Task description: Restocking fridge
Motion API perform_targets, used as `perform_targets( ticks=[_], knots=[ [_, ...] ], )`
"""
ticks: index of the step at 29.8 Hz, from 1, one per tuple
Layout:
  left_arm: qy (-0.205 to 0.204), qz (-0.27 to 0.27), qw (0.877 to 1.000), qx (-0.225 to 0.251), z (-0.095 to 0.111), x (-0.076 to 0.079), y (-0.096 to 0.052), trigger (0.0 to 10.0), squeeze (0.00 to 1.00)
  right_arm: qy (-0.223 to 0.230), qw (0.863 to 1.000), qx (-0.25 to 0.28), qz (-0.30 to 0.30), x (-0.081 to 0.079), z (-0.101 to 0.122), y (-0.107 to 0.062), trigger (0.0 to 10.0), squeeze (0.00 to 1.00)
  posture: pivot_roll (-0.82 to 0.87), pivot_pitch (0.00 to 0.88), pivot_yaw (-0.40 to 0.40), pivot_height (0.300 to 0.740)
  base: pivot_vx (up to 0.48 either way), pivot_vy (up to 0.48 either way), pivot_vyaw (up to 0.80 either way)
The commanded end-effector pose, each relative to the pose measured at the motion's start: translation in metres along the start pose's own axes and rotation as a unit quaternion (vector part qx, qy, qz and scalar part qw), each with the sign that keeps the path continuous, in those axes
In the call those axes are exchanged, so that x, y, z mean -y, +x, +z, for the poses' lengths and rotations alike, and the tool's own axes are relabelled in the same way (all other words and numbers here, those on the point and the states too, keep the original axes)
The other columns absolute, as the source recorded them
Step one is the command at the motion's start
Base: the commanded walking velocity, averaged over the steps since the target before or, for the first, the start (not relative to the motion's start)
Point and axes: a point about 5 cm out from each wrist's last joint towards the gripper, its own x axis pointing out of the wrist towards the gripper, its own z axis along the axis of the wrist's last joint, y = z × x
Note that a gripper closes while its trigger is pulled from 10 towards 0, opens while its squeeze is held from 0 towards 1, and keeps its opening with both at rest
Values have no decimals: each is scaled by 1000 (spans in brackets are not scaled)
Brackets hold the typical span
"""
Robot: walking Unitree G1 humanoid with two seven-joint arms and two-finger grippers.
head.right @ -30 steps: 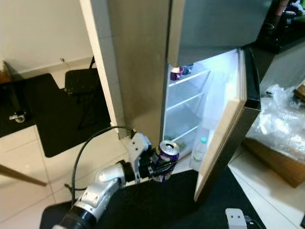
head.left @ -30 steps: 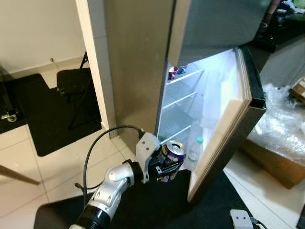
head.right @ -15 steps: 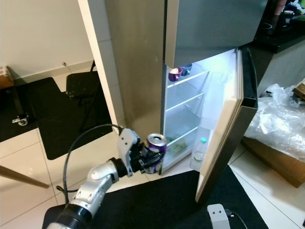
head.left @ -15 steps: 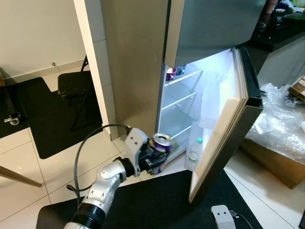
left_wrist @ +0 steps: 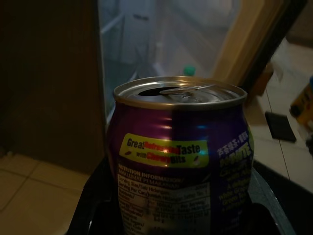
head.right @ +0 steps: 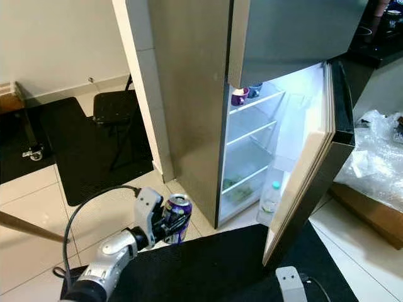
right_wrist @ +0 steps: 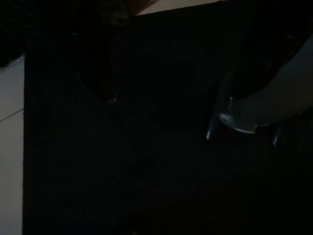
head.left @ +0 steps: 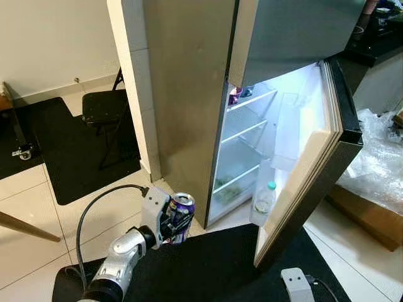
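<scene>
A purple can [head.left: 181, 216] sits upright, clamped in the left fingers [head.left: 169, 226], near the open fridge [head.left: 277, 145].

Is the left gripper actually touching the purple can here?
Touching. In the left wrist view the purple can sits between the left gripper's black fingers, pressed against both sides.

purple can [head.left: 181, 212], upright, opened, near open fridge [head.left: 277, 132]

Fridge interior [head.left: 277, 126] glares bright; wrist views dim, perhaps slightly blurred.
</scene>
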Motion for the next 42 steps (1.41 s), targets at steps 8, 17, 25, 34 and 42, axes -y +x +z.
perform_targets(
  ticks=[8,17,25,34,42],
  knots=[
    [6,10,999,41,14,1,17,10000,0,-24,1000,10,8,0,10,1,10000,0,76,0,-31,740,0,0,0],
    [1,13,998,58,19,0,21,10000,0,-23,1000,12,4,4,11,1,10000,0,61,0,-26,740,297,0,0],
    [0,17,998,65,21,-1,22,10000,0,-26,1000,12,4,6,8,0,10000,0,56,0,-27,740,307,0,0],
    [3,13,998,69,22,-1,23,10000,0,-26,999,21,3,7,14,0,10000,0,56,0,-27,740,313,0,0],
    [8,6,997,70,25,3,27,10000,0,-28,999,30,0,9,20,1,10000,0,57,0,-27,740,224,0,0]
  ],
)
